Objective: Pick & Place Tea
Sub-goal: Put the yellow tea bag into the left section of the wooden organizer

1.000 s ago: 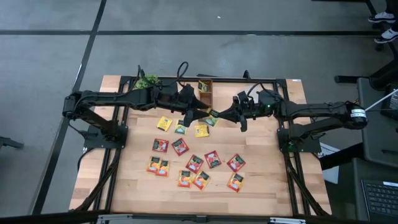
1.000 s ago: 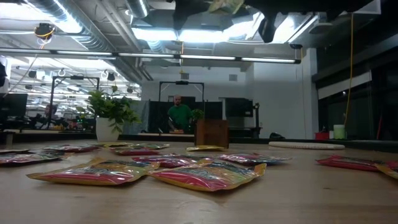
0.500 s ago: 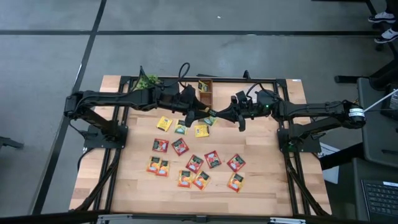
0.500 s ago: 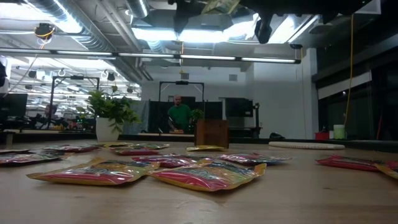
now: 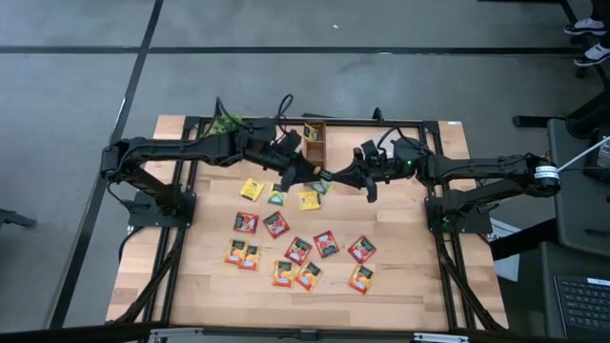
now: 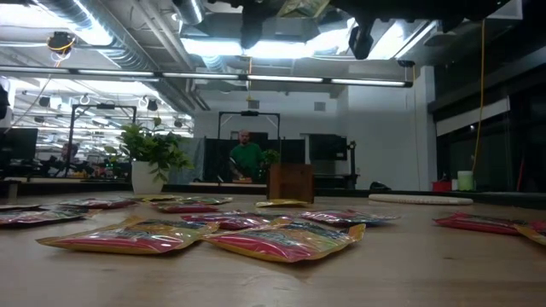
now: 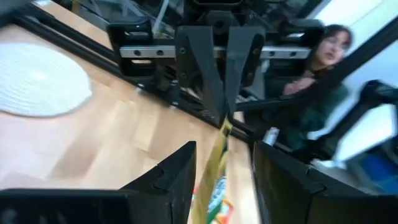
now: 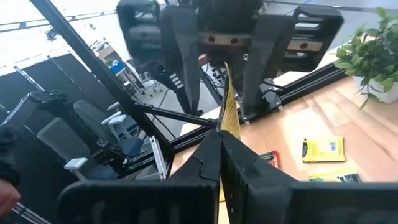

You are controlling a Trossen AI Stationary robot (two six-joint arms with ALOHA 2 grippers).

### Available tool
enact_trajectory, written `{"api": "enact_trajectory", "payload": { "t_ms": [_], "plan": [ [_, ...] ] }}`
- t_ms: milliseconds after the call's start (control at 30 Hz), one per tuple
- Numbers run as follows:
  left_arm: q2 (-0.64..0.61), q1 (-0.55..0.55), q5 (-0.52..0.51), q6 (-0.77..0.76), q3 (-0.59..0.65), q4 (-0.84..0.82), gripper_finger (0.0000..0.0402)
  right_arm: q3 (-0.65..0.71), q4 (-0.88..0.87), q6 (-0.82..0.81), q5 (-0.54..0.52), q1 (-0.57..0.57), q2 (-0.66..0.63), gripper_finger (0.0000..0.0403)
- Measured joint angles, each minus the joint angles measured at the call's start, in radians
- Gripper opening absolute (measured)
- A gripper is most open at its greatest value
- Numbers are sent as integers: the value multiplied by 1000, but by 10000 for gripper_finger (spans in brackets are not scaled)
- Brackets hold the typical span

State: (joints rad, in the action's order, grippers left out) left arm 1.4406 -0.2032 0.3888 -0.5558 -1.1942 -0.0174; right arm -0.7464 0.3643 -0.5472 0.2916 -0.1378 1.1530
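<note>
A yellow-green tea sachet (image 5: 325,179) is in the air over the far middle of the table, seen edge-on in both wrist views (image 8: 229,115) (image 7: 217,168). My right gripper (image 5: 335,177) (image 8: 221,140) is shut on it. My left gripper (image 5: 307,171) (image 7: 224,152) faces it from the left, open. Its fingers (image 8: 186,56) stand on either side of the sachet's free end, apart from it. Several red, orange, yellow and green sachets (image 5: 295,243) lie flat on the table below and nearer. My right gripper pinches the sachet between its two fingers at its right-hand end (image 7: 225,130). The fingers come level from the table's right. The sachet stands on edge, lifted clear of the table, and its free end points toward my left gripper.
A small wooden box (image 5: 315,141) holding a yellow sachet stands at the far edge, just behind the grippers. A potted plant (image 5: 226,124) is at the far left and a round pale mat (image 7: 37,81) at the far right. A person (image 6: 246,158) stands in the room beyond.
My left gripper has partly closed, and its fingers now flank the held sachet. My right gripper and the sachet have barely moved.
</note>
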Motion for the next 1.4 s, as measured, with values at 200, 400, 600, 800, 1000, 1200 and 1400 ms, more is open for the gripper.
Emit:
{"api": "enact_trajectory", "payload": {
  "t_ms": [200, 400, 600, 800, 1000, 1200, 1400],
  "plan": [
    [0, -33, 93, -10, 0, -1, 154, 0, -1, -2, 18, 0, 0, 5],
    [0, -42, 118, 33, -61, -34, 148, 0, -3, -21, 19, 0, 0, 5],
    [-2, -42, 86, 109, -122, -155, 148, 0, -3, -20, 19, 0, 0, 5],
    [-2, -39, 48, 124, -124, -176, 147, 0, -3, -19, 18, 0, 0, 5],
    [-2, -31, 11, 133, -124, -194, 145, 0, -3, -17, 18, 0, 0, 5],
    [1, -19, -40, 166, -124, -202, 145, 0, -3, -18, 17, 0, 0, 5],
    [14, -9, -58, 185, -125, -198, 145, 0, -4, -19, 17, 0, 0, 5]
  ]
}}
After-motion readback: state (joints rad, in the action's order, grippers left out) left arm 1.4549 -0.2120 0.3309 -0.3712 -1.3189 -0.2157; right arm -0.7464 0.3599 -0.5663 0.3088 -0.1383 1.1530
